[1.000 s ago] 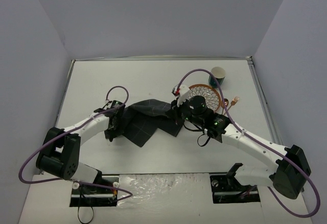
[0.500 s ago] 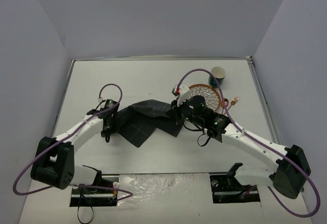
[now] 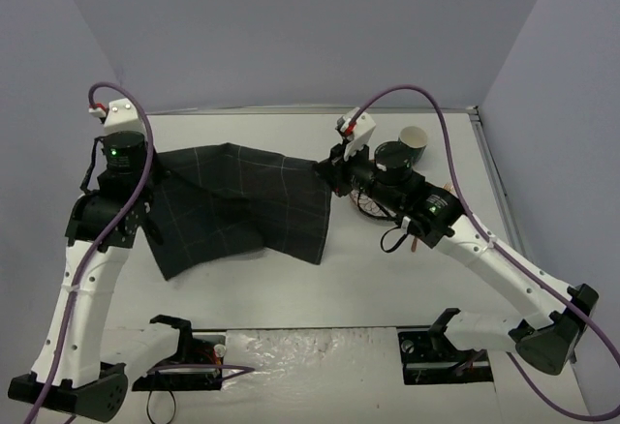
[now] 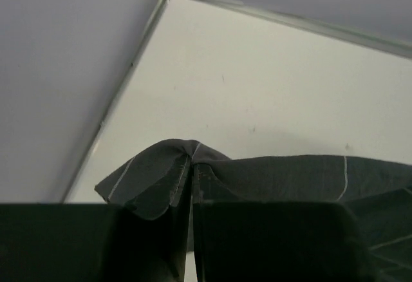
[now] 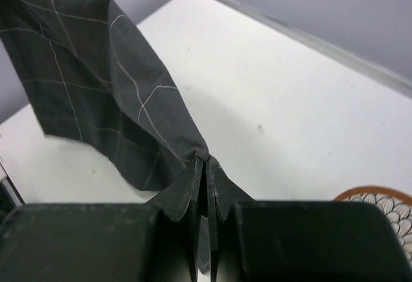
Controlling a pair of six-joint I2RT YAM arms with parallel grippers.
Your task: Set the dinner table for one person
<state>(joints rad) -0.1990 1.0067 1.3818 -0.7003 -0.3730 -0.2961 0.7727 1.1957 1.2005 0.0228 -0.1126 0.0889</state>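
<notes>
**Two grippers hold one checked cloth spread over the table**

The left gripper (image 3: 158,161) is clamped on one upper corner of the dark grey checked cloth mat (image 3: 242,206). In the left wrist view its fingers are pressed together with the bunched hem sticking up between them. The right gripper (image 3: 326,172) is likewise closed tight on the opposite upper corner, the fabric pinched in the narrow slit between its fingers.

The mat hangs stretched between the two arms, with thin pale lines crossing its weave. Whether its lower edge touches the surface below cannot be told.

The large plain white matte rectangular tabletop (image 3: 291,284) lies beneath everything, running out to the grey walls on three sides.

On the tabletop's far right part, a round plate with an orange rim and a scalloped pattern (image 5: 380,199) sits mostly hidden behind the right arm. A small green paper cup with a white inside (image 3: 415,138) stands upright just beyond it.
</notes>
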